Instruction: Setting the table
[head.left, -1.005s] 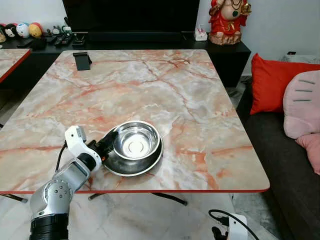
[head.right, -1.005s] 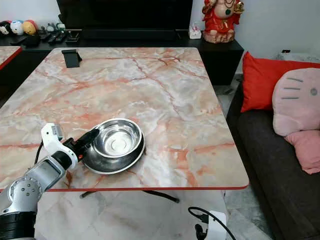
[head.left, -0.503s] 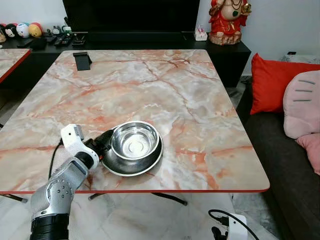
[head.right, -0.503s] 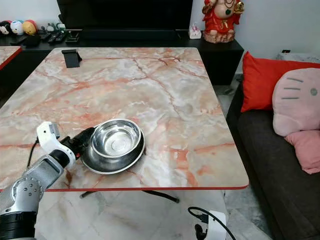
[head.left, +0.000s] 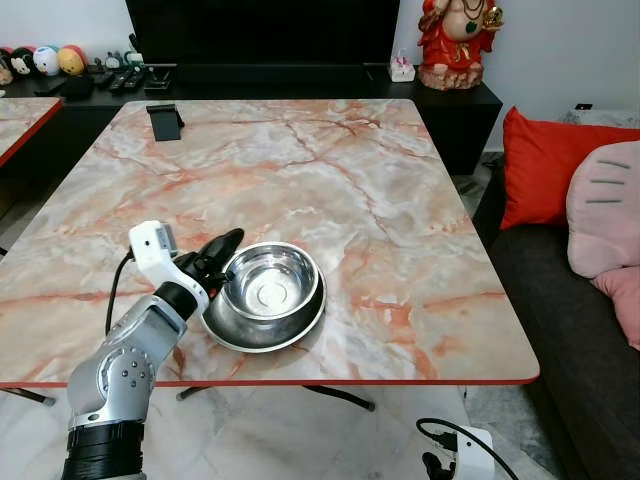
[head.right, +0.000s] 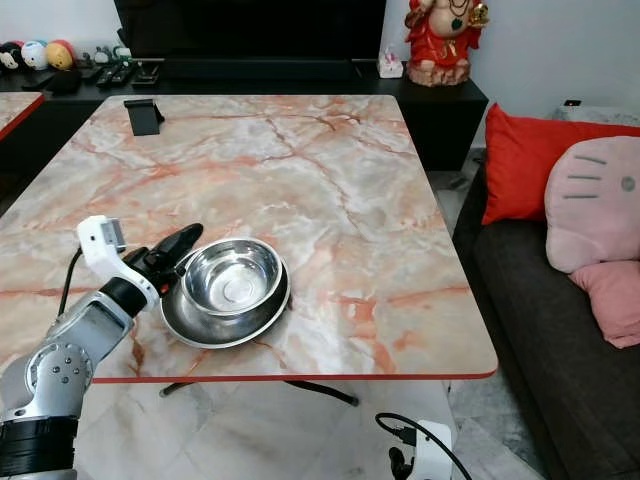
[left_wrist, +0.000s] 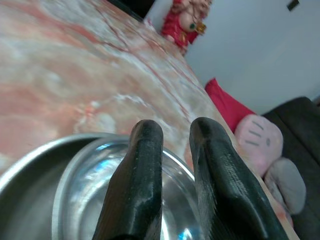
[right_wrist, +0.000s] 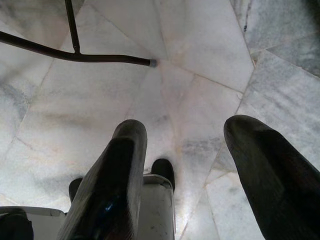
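Bench (head.left: 330, 170): a marble top veined in pink and orange, edged in red, is being seen from the near side.
Plate (head.left: 262, 335): a shallow steel plate is lying near the bench's near edge, toward the robot's left.
Bowl (head.left: 268, 283): a shiny steel bowl is sitting upright in the plate, light being reflected from its base.
Left end effector (head.left: 221, 246): it is being held just over the bowl's left rim, its fingers slightly parted with nothing gripped.
Right end effector (right_wrist: 187, 165): it is hanging over the pale tiled floor (right_wrist: 195, 45), fingers spread wide.
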